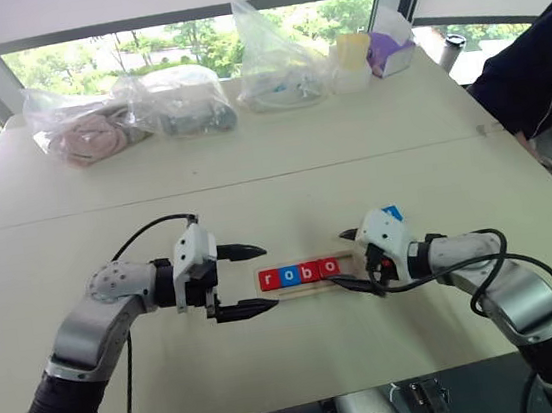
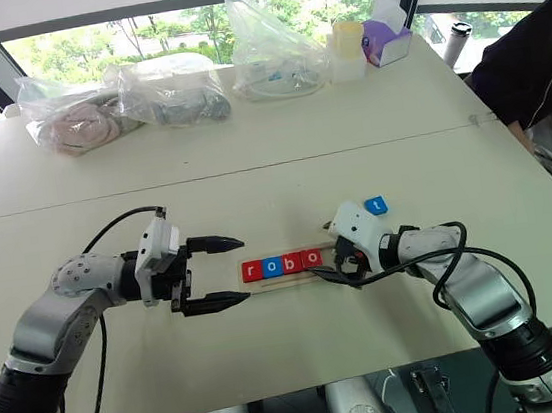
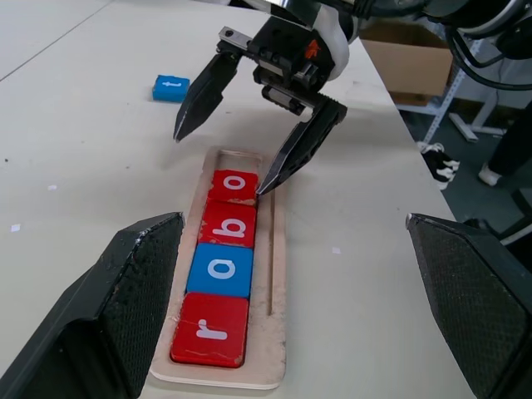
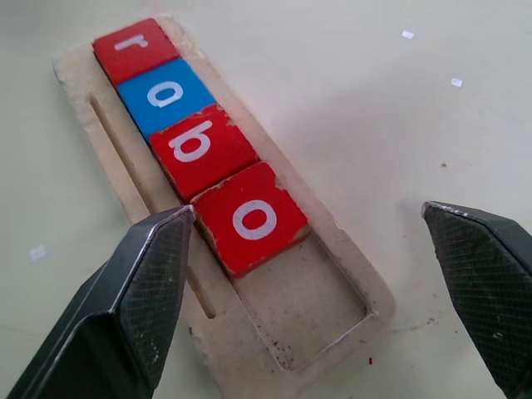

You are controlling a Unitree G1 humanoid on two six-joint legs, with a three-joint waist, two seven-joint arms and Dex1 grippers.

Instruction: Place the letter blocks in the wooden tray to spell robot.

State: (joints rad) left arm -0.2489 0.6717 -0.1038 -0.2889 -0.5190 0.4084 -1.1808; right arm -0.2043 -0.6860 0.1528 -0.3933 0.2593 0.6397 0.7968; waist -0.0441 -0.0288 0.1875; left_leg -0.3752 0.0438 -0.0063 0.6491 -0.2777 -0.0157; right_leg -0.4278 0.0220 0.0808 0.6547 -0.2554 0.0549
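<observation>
Jaws of both grippers, left and right, gaped empty; square tiles spelled "robo" in wooden tray; blue "t" tile lay on worktop.

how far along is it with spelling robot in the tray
Done: four letter blocks, r, o, b, o, sit in a row in the wooden tray. In hand: nothing; the right gripper hangs open over the tray's free end slot, and the left gripper is open at the r end. Left: the blue t block lies on the table beyond the tray.
</observation>
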